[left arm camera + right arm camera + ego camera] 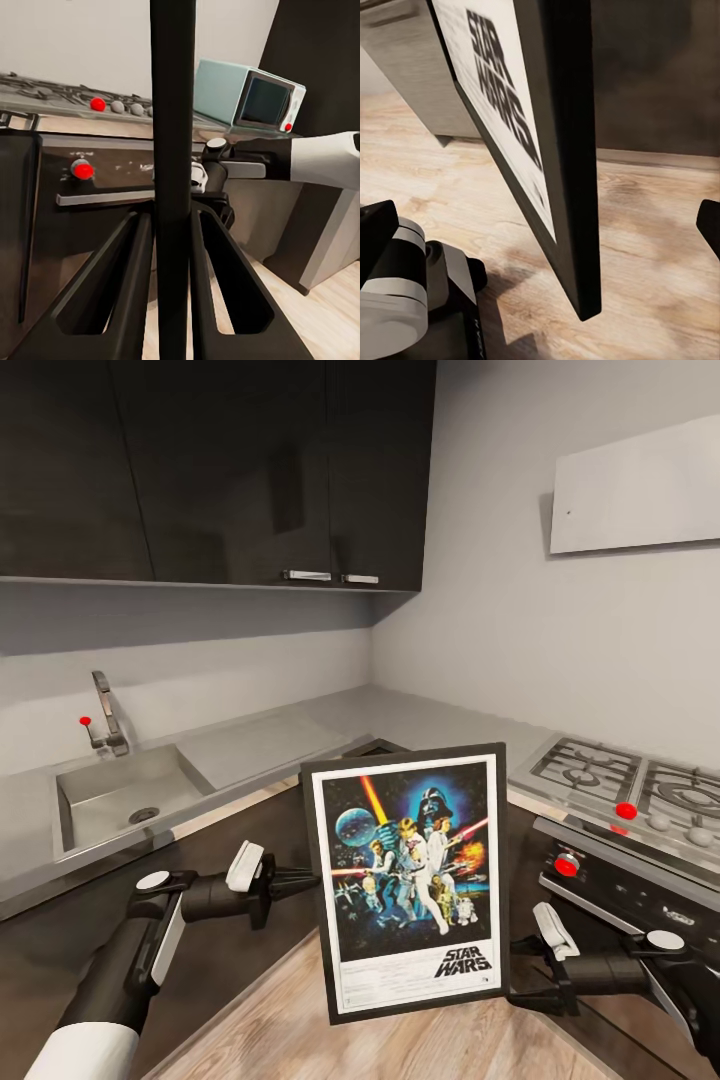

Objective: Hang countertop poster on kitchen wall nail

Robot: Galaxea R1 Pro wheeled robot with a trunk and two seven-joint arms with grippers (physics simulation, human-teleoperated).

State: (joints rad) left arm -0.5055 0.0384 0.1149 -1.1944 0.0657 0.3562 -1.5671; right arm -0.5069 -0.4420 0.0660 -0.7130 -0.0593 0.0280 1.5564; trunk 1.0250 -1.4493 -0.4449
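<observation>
- Poster (408, 880) upright, above the floor (420, 1045), between left gripper (305, 878) and right gripper (520, 972).
- Sink (120, 800) in countertop (290, 735), behind-left.
- Hob (620, 780) at right.

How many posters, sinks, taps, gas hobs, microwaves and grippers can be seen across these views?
poster: 1
sink: 1
tap: 1
gas hob: 1
microwave: 1
Grippers: 2, the left gripper and the right gripper
Total: 7

Soft, even light fills the kitchen. The dark cabinets (220, 470) show faint sheen. Close frame edges blur in wrist views.
</observation>
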